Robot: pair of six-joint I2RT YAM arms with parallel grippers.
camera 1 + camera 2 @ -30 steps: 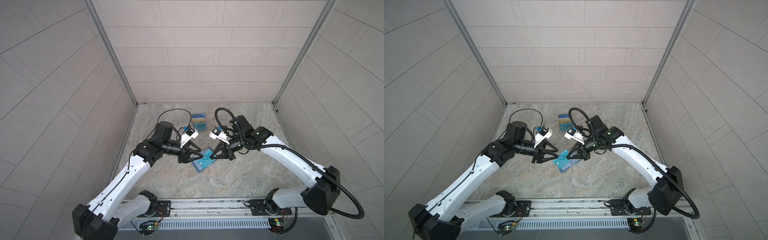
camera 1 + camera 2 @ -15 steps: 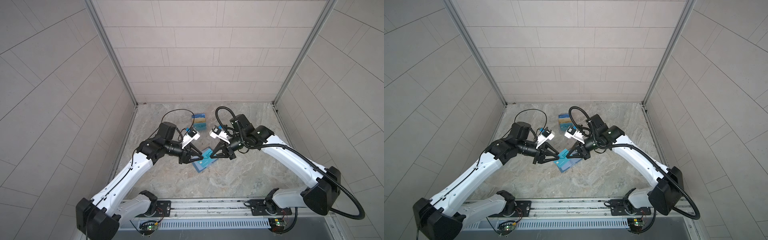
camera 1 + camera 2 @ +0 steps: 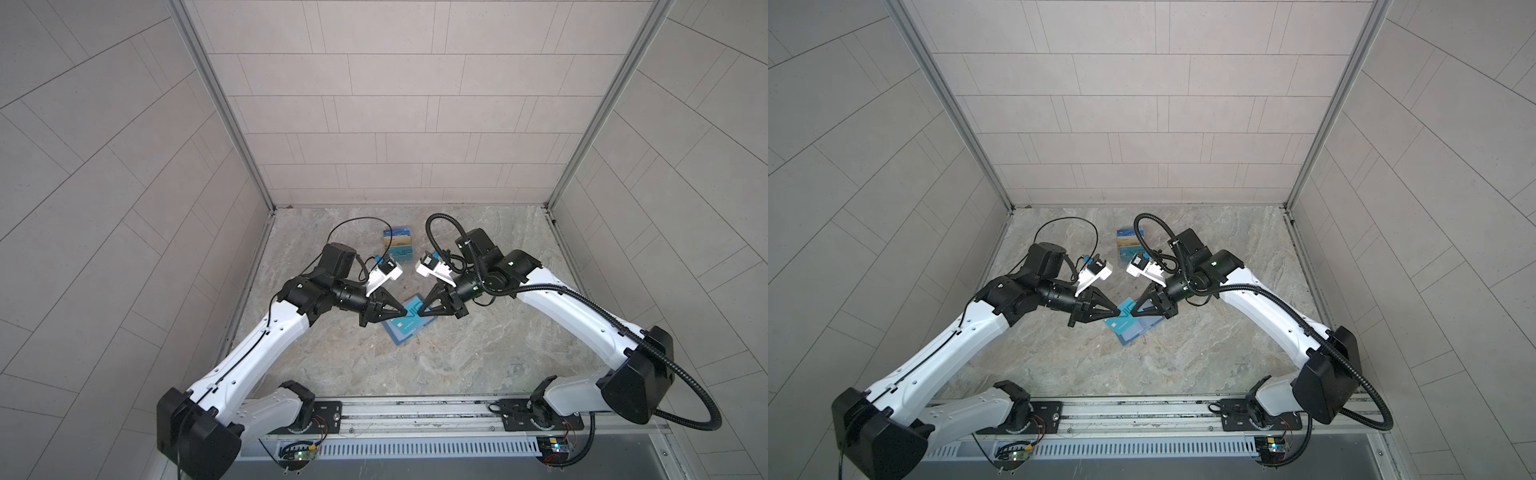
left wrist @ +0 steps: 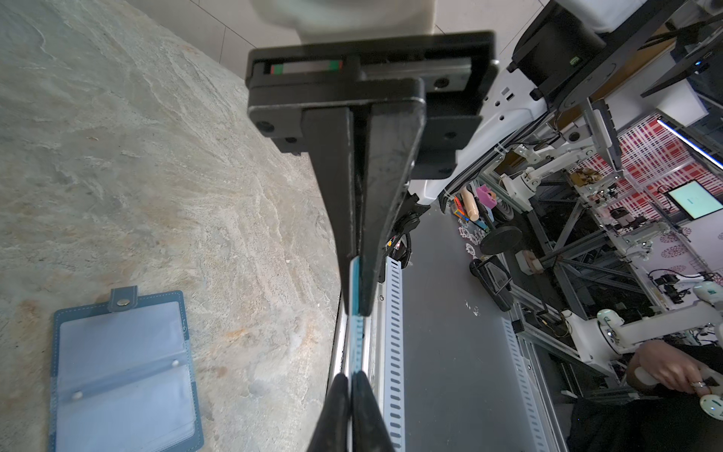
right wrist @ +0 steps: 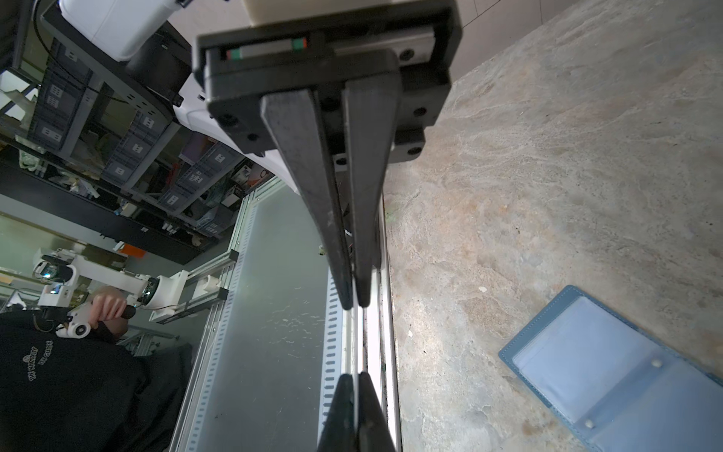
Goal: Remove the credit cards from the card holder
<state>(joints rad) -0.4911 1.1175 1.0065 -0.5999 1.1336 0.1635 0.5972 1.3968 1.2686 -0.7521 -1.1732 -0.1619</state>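
— On the near side of the table [image 3: 457, 365], what lay below your claws?

— My card holder [image 3: 409, 334] lay there, opened flat with its pale inside up. I could make out no card in the sleeves that faced me.

— And just past it?

— My left claw [image 3: 404, 311] and my right claw [image 3: 420, 312] met almost tip to tip above the holder, clear of it. Both were pinched tight on one teal credit card [image 3: 409, 316], each on an opposite edge, so the card bridged the short gap between them.

— Which way did it lie?

— From either wrist it showed edge-on, running straight from one claw's tips to the other's. Seen from above, its long axis seemed to me to run across that line, from the near left to the far right, though I would not swear to it.

— Which arm was nearer?

— Neither, and the coming move turned on that. The card was shared, so I judged that one claw had to let go before the other could carry it off. A pull by both would only have bent it.

— And beyond?

— Farthest back stood the clear tiered stand [image 3: 398, 245] with cards on it, about midway between my arms and well apart from the teal one. Whether this card belonged there, I could not tell.
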